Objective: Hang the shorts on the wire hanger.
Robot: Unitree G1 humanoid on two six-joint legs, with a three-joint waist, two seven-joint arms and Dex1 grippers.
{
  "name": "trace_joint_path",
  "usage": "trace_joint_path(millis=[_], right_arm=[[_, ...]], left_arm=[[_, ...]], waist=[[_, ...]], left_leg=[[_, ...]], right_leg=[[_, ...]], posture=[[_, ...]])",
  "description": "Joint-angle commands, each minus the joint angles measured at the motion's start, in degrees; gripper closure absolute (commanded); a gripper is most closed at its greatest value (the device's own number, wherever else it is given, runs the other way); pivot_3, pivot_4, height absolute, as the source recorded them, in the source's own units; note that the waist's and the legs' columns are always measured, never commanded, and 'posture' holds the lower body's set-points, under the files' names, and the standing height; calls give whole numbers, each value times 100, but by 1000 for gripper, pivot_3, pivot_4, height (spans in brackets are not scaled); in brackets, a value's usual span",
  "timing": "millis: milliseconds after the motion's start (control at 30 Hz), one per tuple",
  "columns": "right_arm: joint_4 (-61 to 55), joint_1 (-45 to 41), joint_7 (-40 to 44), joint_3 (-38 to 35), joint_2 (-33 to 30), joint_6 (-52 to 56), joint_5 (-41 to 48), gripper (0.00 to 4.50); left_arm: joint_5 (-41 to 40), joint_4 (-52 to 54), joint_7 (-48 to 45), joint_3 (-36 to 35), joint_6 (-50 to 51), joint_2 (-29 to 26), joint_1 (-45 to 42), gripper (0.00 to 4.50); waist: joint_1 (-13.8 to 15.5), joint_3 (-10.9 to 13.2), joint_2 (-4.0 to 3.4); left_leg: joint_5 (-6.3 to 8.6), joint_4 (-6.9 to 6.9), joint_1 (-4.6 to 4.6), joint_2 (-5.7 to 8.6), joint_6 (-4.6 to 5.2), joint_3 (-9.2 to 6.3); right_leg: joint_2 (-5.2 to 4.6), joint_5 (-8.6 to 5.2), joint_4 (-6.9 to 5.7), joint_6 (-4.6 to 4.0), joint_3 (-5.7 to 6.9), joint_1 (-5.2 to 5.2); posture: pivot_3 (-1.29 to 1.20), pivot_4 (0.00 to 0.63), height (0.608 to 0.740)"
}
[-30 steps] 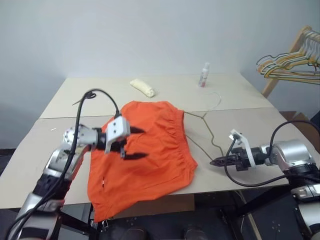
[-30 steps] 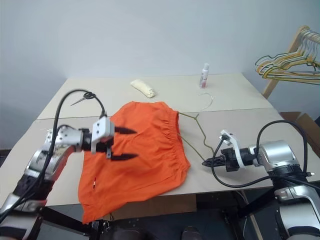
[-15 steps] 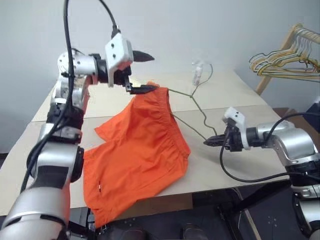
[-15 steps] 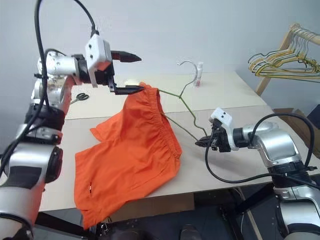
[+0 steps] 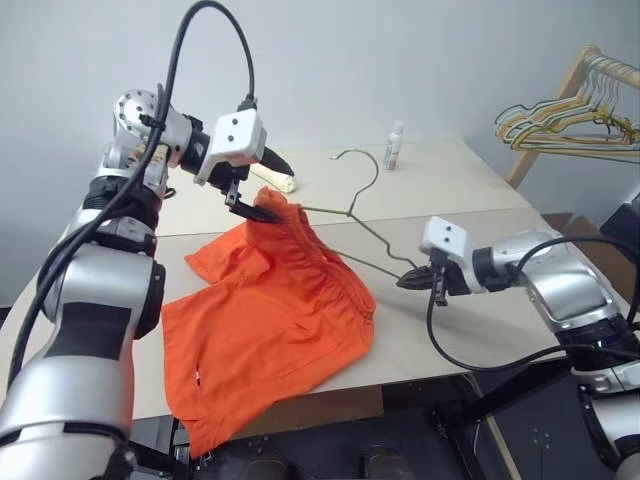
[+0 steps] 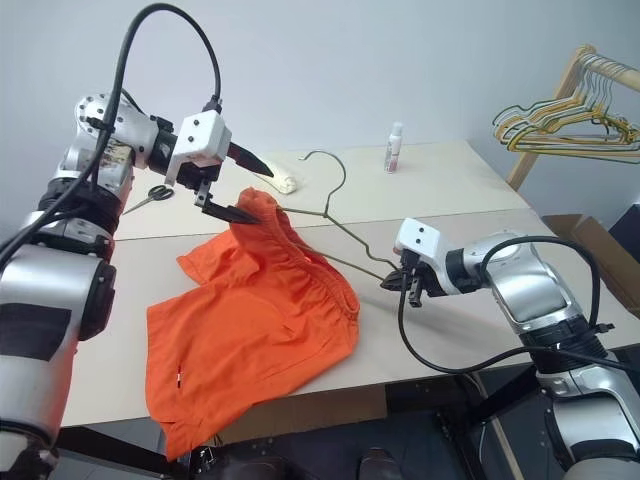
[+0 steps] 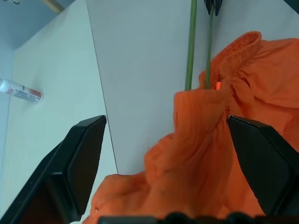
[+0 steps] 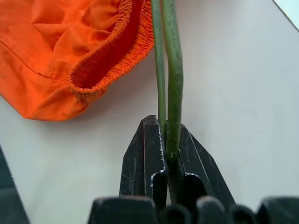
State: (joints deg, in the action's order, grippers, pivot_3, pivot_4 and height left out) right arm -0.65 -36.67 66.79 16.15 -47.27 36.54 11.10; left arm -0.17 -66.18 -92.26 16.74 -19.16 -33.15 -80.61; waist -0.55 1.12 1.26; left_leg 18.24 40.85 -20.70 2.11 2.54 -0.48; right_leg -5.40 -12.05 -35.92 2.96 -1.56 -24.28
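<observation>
The orange shorts [image 5: 270,310] lie on the table [image 5: 450,340] with the near hem hanging over the front edge. Their gathered waistband is lifted into a peak at the far end. The wire hanger [image 8: 174,70] slants up from my right gripper [image 5: 405,283], which is shut on one corner of it. Its other end runs into the raised waistband, and its hook stands up behind. My left gripper [image 5: 285,196] hangs open at that peak, fingers wide on either side of the fabric [image 7: 201,140]. The lower fingertip touches the cloth.
A small white bottle [image 5: 394,146] and a pale yellow roll [image 5: 280,182] sit at the table's far side, and scissors [image 6: 150,197] lie far left. A wooden rack with several bunched hangers [image 5: 570,125] stands to the right, beyond the table.
My right gripper has lifted and rolled the hanger, so its hook now stands up and the waistband rides on its far end. My left gripper rose from over the flat shorts to the peak.
</observation>
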Motion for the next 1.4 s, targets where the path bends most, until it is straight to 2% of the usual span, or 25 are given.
trace_joint_path(millis=[33, 133, 233, 633, 733, 867, 933, 967, 1100, 1200, 1300, 1400], right_arm=[[-205, -274, -13, -118, 137, -45, 41, 4500], [-317, -333, 34, -103, 159, -27, 8, 4500], [-359, -414, -6, -96, 189, -3, -38, 4500], [-278, -317, -206, -24, 193, -316, -321, 4500], [-217, -194, -486, 32, 231, -770, -637, 4500], [-44, -83, -712, -68, 370, -1530, -799, 4500], [-30, -24, -719, -104, 345, -1880, -873, 3911], [-54, -14, -777, -156, 351, -1856, -879, 3701], [-245, 85, -855, -521, 179, -1564, -737, 2318], [-539, 357, -1037, -1213, 20, -1167, -422, 1282], [-923, 821, -1311, -2203, 18, -460, 144, 320], [-1414, 1556, -1336, -2913, 147, 1, 772, 320]], left_arm=[[105, -37, -24, 97, -150, -11, -209, 17], [195, -99, -24, 219, -177, 0, -179, 17], [102, -111, -24, 384, -90, -11, -163, 561], [-325, -34, -24, 778, 20, -94, -147, 4490], [-573, 85, -24, 1082, -10, -183, -90, 4490], [-570, 48, -24, 1107, -128, -198, -77, 4490], [-509, 19, -24, 1093, -247, -228, -64, 4500], [-465, 4, -24, 1059, -305, -241, -62, 4500], [-377, -59, -24, 882, -405, -296, -71, 4500], [-244, -165, -24, 635, -440, -289, -82, 4500], [-134, -255, -17, 400, -452, -282, -83, 4500], [-21, -297, -17, 265, -469, -282, -85, 4500]], waist=[[-9, 0, 1], [-12, 1, 0], [-13, 1, 0], [-15, 1, 0], [-17, 1, 0], [-21, 1, 0], [-22, 1, 0], [-23, 1, 0], [-24, 1, 0], [-10, 1, 0], [-13, 2, 0], [-10, 1, 1]], left_leg=[[0, 0, -1, 0, 0, 0], [0, 0, -4, 0, 0, -1], [0, 1, -7, 0, 0, -3], [0, 3, -11, 0, 0, -4], [0, 3, -12, 0, 0, -4], [0, 4, -13, 1, 0, -3], [0, 5, -13, 1, 0, -2], [0, 5, -12, 1, 0, -2], [0, 6, -13, 1, 0, -3], [0, 7, -17, 1, 0, -5], [1, 10, -19, 2, 2, -4], [2, 11, -21, 1, 3, -6]], right_leg=[[0, 0, -2, 0, 0, -2], [0, 0, -6, 0, 0, -4], [0, 1, -9, 1, 1, -6], [0, 2, -11, 3, 2, -9], [0, 2, -11, 3, 2, -10], [0, 1, -11, 3, 1, -10], [0, 2, -11, 3, 1, -10], [0, 2, -11, 3, 1, -10], [1, 2, -10, 3, 1, -10], [0, 2, -6, 3, 3, -10], [-2, 4, -5, 6, 3, -9], [-2, 5, -3, 9, 4, -7]], posture=[[11, 0, 740], [10, 0, 740], [7, 0, 740], [1, 0, 740], [-1, 0, 740], [1, 0, 740], [3, 0, 740], [2, 0, 740], [-16, 0, 740], [-28, 0, 740], [-40, 0, 740], [-48, 0, 740]])
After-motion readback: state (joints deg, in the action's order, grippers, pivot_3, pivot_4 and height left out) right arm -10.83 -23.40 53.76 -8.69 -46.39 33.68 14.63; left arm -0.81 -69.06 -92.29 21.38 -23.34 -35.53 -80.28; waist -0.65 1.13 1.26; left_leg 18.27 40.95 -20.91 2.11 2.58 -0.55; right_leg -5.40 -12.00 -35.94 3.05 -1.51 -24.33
